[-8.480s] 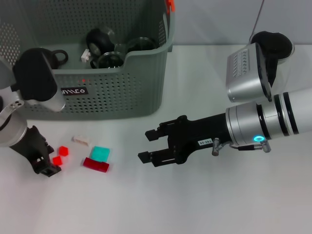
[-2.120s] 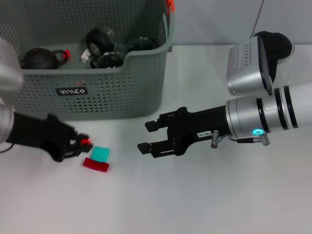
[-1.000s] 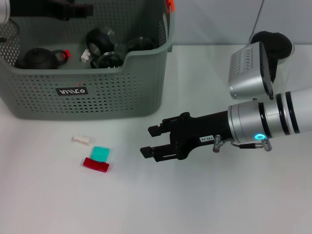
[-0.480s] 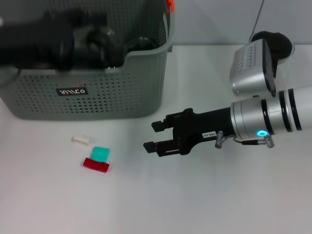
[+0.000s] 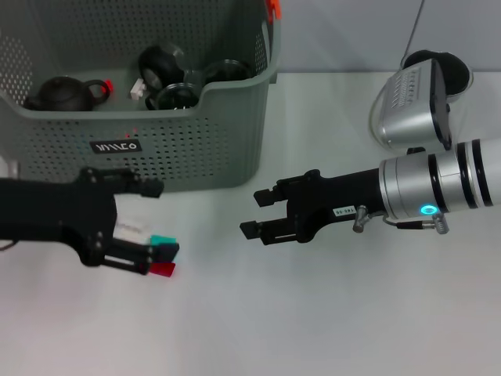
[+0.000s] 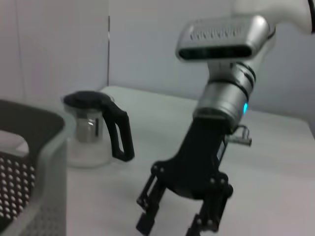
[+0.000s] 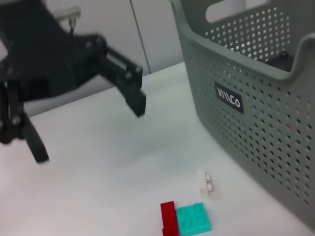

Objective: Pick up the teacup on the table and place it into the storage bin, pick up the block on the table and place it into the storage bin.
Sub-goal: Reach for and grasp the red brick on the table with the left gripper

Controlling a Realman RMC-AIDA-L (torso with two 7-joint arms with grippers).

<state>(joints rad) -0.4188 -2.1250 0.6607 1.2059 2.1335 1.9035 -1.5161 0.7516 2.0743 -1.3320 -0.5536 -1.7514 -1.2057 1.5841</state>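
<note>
The grey-green storage bin (image 5: 180, 149) stands at the back left and holds a dark teapot (image 5: 59, 92) and dark teacups (image 5: 160, 66). No teacup shows on the table. In front of the bin lie a white block (image 5: 133, 228), a teal block (image 5: 163, 240) and a red block (image 5: 163, 269). My left gripper (image 5: 160, 221) is open high above the table. The right wrist view shows the same gripper (image 7: 91, 130), the white block (image 7: 204, 183), the teal block (image 7: 193, 219), the red block (image 7: 168, 219) and the bin (image 7: 256, 113). My right gripper (image 5: 252, 213) hangs open and empty at mid-table.
A glass jug with a black lid and handle (image 6: 93, 128) stands at the back right, behind my right arm (image 5: 438, 196). The bin's wall is close behind my left gripper. My two grippers face each other across a short stretch of white table (image 5: 258, 313).
My left arm has moved forward from over the bin and is still high above the table. The right gripper has drifted slightly right and stays open.
</note>
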